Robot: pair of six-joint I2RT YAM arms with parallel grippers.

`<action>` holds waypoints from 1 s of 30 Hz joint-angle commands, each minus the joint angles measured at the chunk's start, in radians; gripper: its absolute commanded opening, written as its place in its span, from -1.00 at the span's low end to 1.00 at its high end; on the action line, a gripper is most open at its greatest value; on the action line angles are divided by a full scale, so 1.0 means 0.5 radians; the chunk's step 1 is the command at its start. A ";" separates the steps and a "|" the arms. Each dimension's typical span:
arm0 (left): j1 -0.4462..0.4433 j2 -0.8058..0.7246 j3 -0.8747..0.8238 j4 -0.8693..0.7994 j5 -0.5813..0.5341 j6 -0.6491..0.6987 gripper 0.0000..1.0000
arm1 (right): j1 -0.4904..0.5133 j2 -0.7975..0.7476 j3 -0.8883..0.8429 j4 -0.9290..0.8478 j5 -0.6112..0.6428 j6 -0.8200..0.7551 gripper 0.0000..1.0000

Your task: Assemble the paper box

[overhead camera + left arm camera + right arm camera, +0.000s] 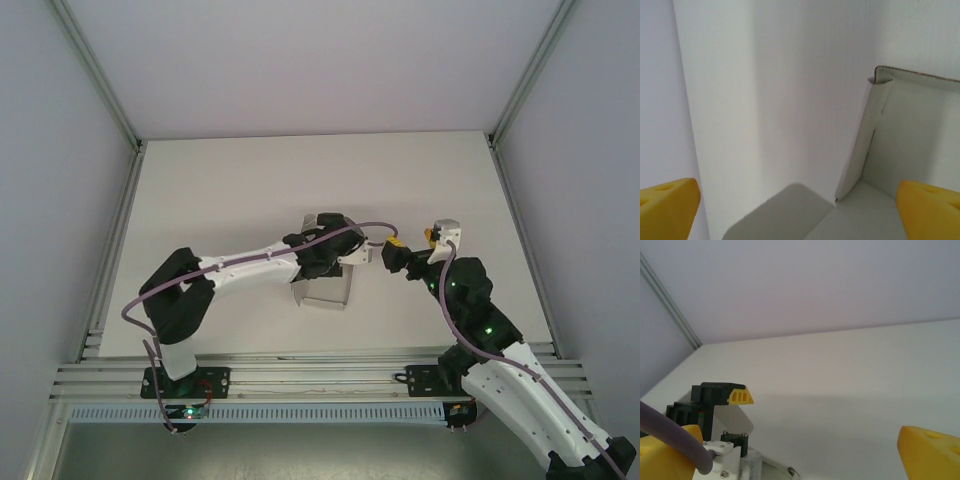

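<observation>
The paper box (325,292) of white card stands partly folded at the table's middle, with upright walls and an open top. My left gripper (320,264) hangs right over it, slanting down. In the left wrist view the jaws stand wide open (800,220), yellow fingertips (667,207) at both lower corners, holding nothing. Between them lie a box wall (912,135) with a folded corner tab and a rounded flap (780,215). My right gripper (411,240) sits just right of the left one, open (800,455) and empty. One left-gripper finger (740,396) shows in the right wrist view.
The white table (230,200) is bounded by aluminium frame rails (115,250) on the left and right and by the mounting rails (320,375) at the near edge. A purple cable (350,232) loops over the left wrist.
</observation>
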 commanded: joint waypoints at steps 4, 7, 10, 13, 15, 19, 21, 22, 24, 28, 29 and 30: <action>0.054 -0.586 -0.083 -0.002 0.242 -0.298 1.00 | -0.087 0.074 -0.011 -0.153 0.008 -0.053 0.96; 0.073 -0.721 -0.133 -0.052 0.225 -0.365 1.00 | -0.093 0.036 -0.020 0.042 -0.378 -0.091 0.96; 0.073 -0.704 -0.115 -0.182 0.294 -0.362 1.00 | -0.092 0.074 -0.006 0.294 -0.868 -0.085 0.97; 0.075 -0.574 -0.056 -0.235 0.203 -0.401 1.00 | -0.078 0.206 0.056 0.453 -1.333 -0.057 0.97; 0.076 -0.474 -0.010 -0.237 0.116 -0.428 1.00 | -0.048 0.303 0.096 0.499 -1.523 -0.068 0.97; 0.100 -0.412 0.058 -0.230 0.079 -0.522 1.00 | 0.007 0.414 0.173 0.308 -1.398 -0.317 0.96; 0.130 -0.455 0.055 -0.174 0.012 -0.596 0.99 | 0.005 0.469 0.193 0.232 -1.266 -0.395 0.96; 0.157 -0.497 0.044 -0.129 -0.034 -0.658 1.00 | 0.002 0.511 0.208 0.209 -1.250 -0.439 0.97; 0.230 -0.594 0.048 -0.112 -0.083 -0.840 1.00 | 0.002 0.595 0.211 0.204 -1.269 -0.508 0.97; 0.406 -0.876 0.075 -0.245 0.001 -1.441 1.00 | 0.002 0.873 0.259 0.142 -1.358 -0.729 0.96; 0.430 -0.955 0.049 -0.250 0.010 -1.578 1.00 | 0.001 0.963 0.296 0.109 -1.339 -0.780 0.96; 0.441 -1.046 0.005 -0.246 0.019 -1.704 1.00 | 0.003 1.060 0.347 0.066 -1.290 -0.822 0.97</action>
